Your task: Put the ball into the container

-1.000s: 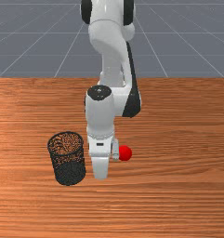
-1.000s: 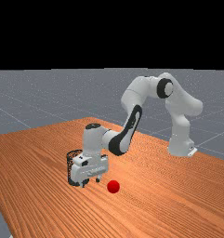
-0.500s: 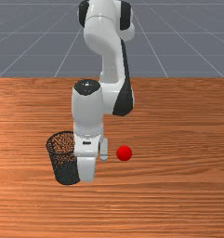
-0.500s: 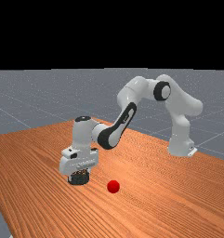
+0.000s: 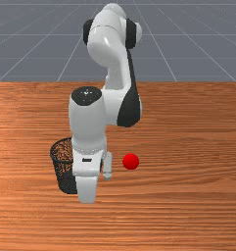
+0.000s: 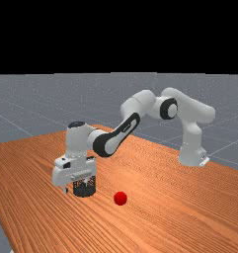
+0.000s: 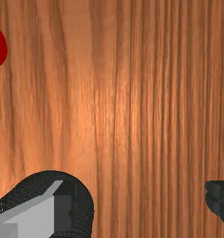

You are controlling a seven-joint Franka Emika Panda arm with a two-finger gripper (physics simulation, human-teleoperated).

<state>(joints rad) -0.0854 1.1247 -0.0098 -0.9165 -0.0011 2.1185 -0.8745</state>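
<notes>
Holding the jaws wide apart on the white-and-grey two-finger gripper (image 6: 75, 186), with wood in the gap between. In the wrist view, have one of the dark-tipped fingers (image 7: 218, 202) over wood and the other overlapping the round black mesh container (image 5: 63, 179). Cannot tell of any touch between that finger and the container. In the front view, partly hiding the container behind the hand; in the far view, covering its upper part. Can see it upright on the orange-brown wooden table (image 5: 188, 196).

Have the smooth red ball (image 5: 130, 161) outside the container, on the table, apart from the hand, toward the front view's right. In the far view, likewise find it to the right of the container, with wood between. In the wrist view, see part of it on the side of the container-side finger. Reaching across from the far view's right with the white-and-grey arm (image 6: 138, 104), bent and raised above the table.
</notes>
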